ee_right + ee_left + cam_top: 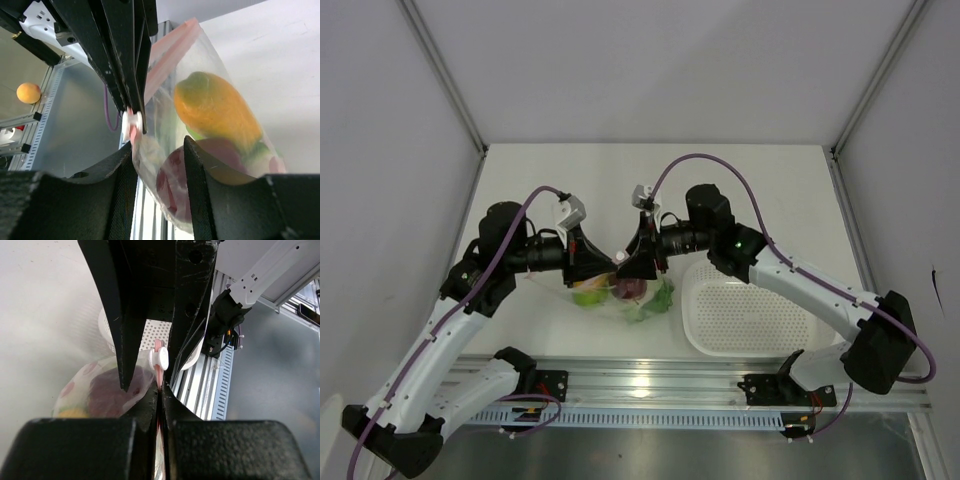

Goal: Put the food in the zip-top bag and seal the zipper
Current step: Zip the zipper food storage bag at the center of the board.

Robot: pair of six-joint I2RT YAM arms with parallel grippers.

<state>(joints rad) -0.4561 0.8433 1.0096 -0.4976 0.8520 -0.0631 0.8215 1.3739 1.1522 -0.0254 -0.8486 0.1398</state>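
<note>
The zip-top bag hangs between both grippers, holding the food: a green apple, a dark red apple and leafy lettuce. My left gripper is shut on the pink zipper, just below its white slider. My right gripper is open, its fingers standing either side of the bag's upper part. Through the clear plastic I see a yellow-orange fruit above the dark red apple. The zipper runs up and away behind the left gripper's fingers.
A white perforated basket lies on the table just right of the bag. The aluminium rail runs along the near edge. A small orange ball sits off the table beyond the rail.
</note>
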